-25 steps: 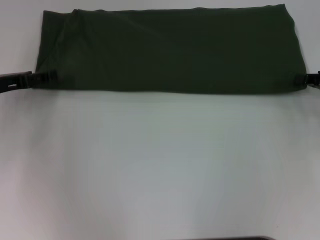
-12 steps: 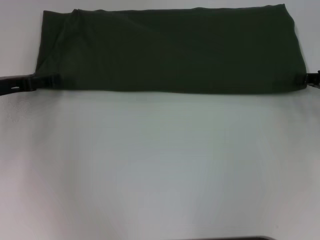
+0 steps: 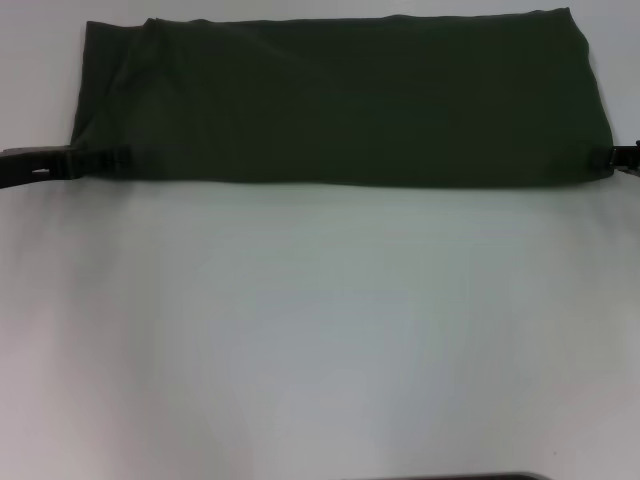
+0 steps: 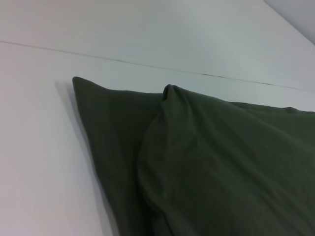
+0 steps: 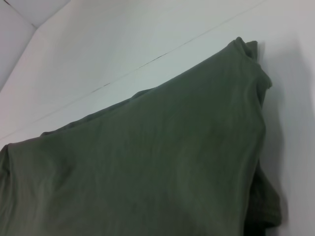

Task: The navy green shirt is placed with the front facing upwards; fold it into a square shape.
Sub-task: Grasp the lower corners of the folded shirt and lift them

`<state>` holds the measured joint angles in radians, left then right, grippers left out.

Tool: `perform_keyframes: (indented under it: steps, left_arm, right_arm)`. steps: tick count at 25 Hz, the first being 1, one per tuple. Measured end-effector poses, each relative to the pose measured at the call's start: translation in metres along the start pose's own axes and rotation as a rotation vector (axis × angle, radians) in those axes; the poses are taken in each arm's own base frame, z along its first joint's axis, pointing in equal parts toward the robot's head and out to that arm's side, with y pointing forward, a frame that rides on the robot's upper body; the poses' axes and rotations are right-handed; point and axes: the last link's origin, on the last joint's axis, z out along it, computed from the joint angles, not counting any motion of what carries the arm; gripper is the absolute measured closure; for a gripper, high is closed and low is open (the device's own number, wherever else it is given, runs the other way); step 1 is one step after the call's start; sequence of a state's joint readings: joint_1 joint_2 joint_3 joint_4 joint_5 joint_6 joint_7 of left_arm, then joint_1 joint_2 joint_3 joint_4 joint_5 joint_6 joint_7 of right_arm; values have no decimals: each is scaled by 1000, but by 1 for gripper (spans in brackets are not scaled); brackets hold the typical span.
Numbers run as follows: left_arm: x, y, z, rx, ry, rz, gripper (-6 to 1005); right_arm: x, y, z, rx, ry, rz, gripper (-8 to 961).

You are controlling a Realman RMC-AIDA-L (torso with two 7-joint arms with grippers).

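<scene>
One white table (image 3: 320, 340) fills most of the head view, its near part bare of objects and faintly glossy. A thin dark seam line runs across the surface beyond the cloth in both wrist views.

Across the far part of the table lies the navy green shirt (image 3: 340, 100), folded into a long flat band that reaches nearly from one side of the view to the other. Only plain dark olive cloth faces up; no print, label or writing can be read anywhere on it. Its near edge is fairly straight, while the far edge runs close to the top of the picture. Toward the robot's left end the upper layer stops short, so a lower layer sticks out as a paler step with a diagonal crease; the left wrist view shows this as a raised fold (image 4: 167, 93) sitting on a flatter corner. At the opposite end the right wrist view shows the layers stacked, the corner (image 5: 248, 49) slightly curled.

Next, the left gripper (image 3: 122, 157) comes in low from the left border, its black fingers lying on the shirt's near left corner. Whether they are pinching the cloth or merely resting there cannot be told.

Smallest in view, the right gripper (image 3: 614, 157) shows only as a dark tip at the shirt's near right corner, touching the cloth edge; its finger opening cannot be told either.
</scene>
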<state>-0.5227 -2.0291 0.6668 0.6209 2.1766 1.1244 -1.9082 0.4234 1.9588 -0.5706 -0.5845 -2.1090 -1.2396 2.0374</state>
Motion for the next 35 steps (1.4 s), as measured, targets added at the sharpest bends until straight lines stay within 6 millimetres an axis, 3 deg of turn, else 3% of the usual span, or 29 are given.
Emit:
perform_keyframes:
  steps: [8, 33, 35]
  left_arm:
    - [0, -6, -5, 19, -36, 31, 96]
    - [12, 1, -1, 2, -54, 71, 95]
    - [12, 1, -1, 1, -54, 72, 130]
  right_arm:
    - [0, 0, 0, 2, -1, 0, 943]
    - [-4, 1, 1, -2, -9, -2, 941]
    - [-4, 1, 1, -2, -9, -2, 941]
